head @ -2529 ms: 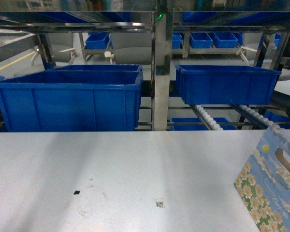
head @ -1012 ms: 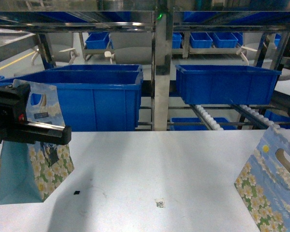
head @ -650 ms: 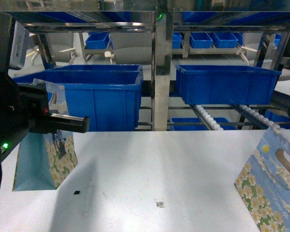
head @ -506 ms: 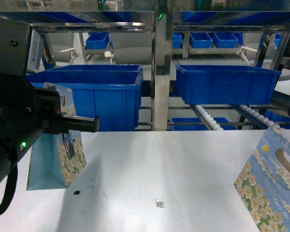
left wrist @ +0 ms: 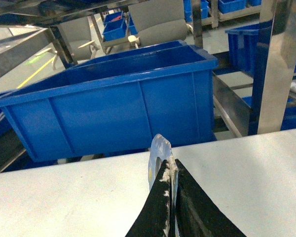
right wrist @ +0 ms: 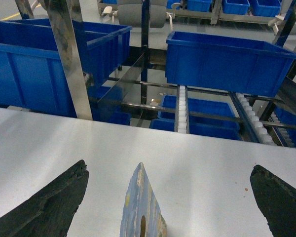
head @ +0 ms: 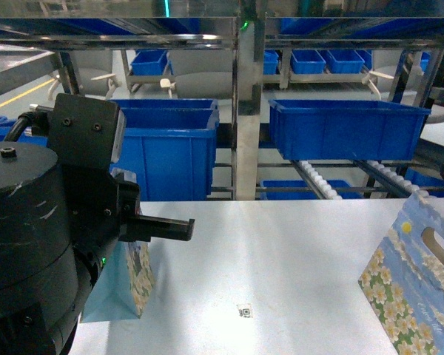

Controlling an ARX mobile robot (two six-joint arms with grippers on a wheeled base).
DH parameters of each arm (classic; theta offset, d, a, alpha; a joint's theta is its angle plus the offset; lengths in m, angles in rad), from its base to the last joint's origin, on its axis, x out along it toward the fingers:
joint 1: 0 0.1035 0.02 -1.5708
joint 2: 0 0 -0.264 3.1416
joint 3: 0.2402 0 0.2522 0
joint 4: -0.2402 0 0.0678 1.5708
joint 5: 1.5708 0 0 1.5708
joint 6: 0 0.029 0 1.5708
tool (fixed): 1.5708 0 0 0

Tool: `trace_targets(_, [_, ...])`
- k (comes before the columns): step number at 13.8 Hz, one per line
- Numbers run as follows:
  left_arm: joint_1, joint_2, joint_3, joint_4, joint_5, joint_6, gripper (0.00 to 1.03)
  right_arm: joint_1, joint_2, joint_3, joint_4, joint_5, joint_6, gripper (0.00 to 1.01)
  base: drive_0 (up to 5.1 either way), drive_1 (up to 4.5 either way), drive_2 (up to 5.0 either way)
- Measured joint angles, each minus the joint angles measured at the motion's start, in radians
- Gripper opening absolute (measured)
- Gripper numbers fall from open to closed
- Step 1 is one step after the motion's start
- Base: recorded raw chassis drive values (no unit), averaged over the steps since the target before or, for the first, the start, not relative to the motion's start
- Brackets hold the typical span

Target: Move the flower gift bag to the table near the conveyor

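Note:
A flower gift bag (head: 130, 285), blue with white daisies, hangs over the left of the white table (head: 296, 251), mostly hidden behind my black left arm. My left gripper (head: 186, 228) is shut on the bag's top edge (left wrist: 157, 149); in the left wrist view the left gripper (left wrist: 170, 167) has its fingers pressed together around it. I cannot tell whether the bag's base touches the table. A second flower gift bag (head: 416, 285) stands tilted at the table's right edge. Its top edge (right wrist: 139, 207) rises between the spread fingers of my open right gripper (right wrist: 168, 173), nearer the left one. The conveyor (head: 317, 180) runs behind the table.
Large blue bins (head: 176, 151) (head: 345, 129) sit in the steel racking just beyond the table's far edge, with a steel upright (head: 247, 111) between them. A small code sticker (head: 244, 311) lies on the table near the front middle.
My left arm came in from the left carrying a flower gift bag and moved it rightward over the table, then down toward it. The bag at the right edge has stayed put.

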Motion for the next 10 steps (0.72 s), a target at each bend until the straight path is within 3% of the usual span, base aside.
trace_targets(3, [-0.03, 0.012, -0.021, 0.018, -0.045, 0.048, 0.02, 0.0, 0.0, 0.0, 0.0, 0.0, 0.0, 0.98, 0.0, 0.0, 0.0])
trace_targets(7, [-0.068, -0.038, -0.108, 0.016, -0.036, 0.121, 0.02, 0.0, 0.0, 0.0, 0.0, 0.0, 0.0, 0.98, 0.0, 0.0, 0.0])
trace_targets(9, [-0.072, -0.058, -0.155, 0.02, -0.027, 0.134, 0.02, 0.0, 0.0, 0.0, 0.0, 0.0, 0.0, 0.98, 0.0, 0.0, 0.0])
trace_targets(10, [-0.072, -0.078, -0.179, -0.002, -0.014, 0.131, 0.07, 0.0, 0.0, 0.0, 0.0, 0.0, 0.0, 0.98, 0.0, 0.0, 0.0])
